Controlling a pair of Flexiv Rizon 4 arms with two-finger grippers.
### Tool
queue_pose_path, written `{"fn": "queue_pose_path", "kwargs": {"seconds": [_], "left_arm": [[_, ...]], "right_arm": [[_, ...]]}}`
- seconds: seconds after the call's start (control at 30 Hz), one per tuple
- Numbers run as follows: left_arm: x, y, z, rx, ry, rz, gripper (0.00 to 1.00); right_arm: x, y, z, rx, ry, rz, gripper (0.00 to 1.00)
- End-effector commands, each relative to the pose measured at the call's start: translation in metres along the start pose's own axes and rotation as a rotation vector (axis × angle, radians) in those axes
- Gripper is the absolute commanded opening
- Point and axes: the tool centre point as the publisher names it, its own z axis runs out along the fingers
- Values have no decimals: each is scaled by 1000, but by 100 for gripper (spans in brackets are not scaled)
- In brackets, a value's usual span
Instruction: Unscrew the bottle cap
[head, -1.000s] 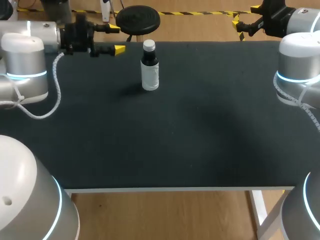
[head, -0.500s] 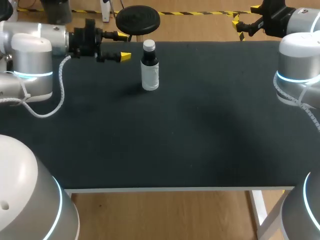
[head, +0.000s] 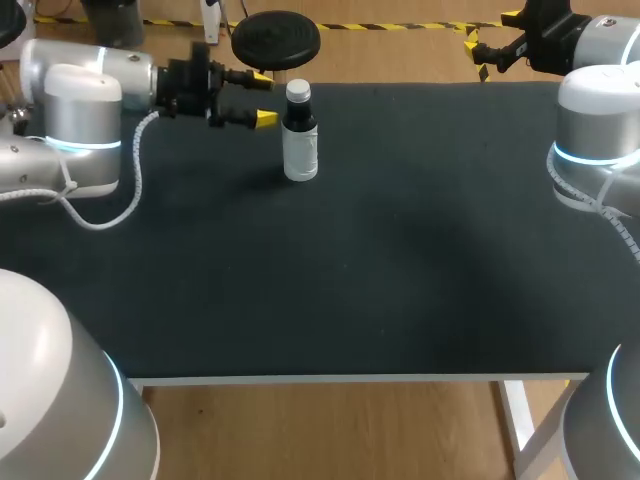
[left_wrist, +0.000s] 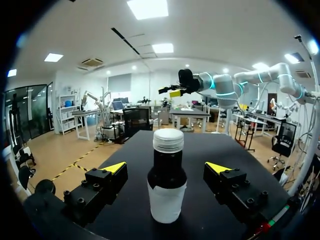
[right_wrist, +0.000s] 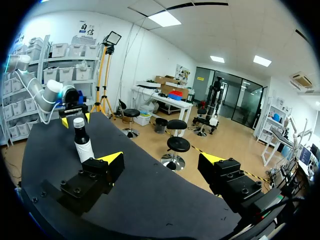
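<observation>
A small dark bottle (head: 299, 132) with a white label and a white cap (head: 298, 91) stands upright near the table's far edge. My left gripper (head: 262, 98) is open just left of it, level with the bottle's upper part. In the left wrist view the bottle (left_wrist: 167, 184) stands ahead of that gripper (left_wrist: 167, 167), centred between its spread fingers and touching neither. My right gripper (head: 491, 45) is open beyond the table's far right corner. In the right wrist view its fingers (right_wrist: 111, 160) stand wide apart, with the bottle (right_wrist: 82, 141) far off beside the left one.
The black table (head: 380, 260) carries nothing but the bottle. The left arm (head: 80, 110) reaches in over the far left corner. The right arm's elbow (head: 600, 140) hangs over the right edge.
My left gripper has moved right toward the bottle, its yellow tips now close beside it. The bottle and the right arm have not moved.
</observation>
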Motion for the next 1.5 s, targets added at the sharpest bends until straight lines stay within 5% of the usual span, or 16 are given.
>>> {"fn": "queue_pose_path", "kwargs": {"seconds": [0.03, 1.5], "left_arm": [[-6, 4, 9, -4, 39, 0, 100], [0, 5, 53, 27, 111, -2, 100]], "right_arm": [[-1, 0, 1, 2, 1, 0, 100], [-1, 0, 1, 2, 1, 0, 100]]}}
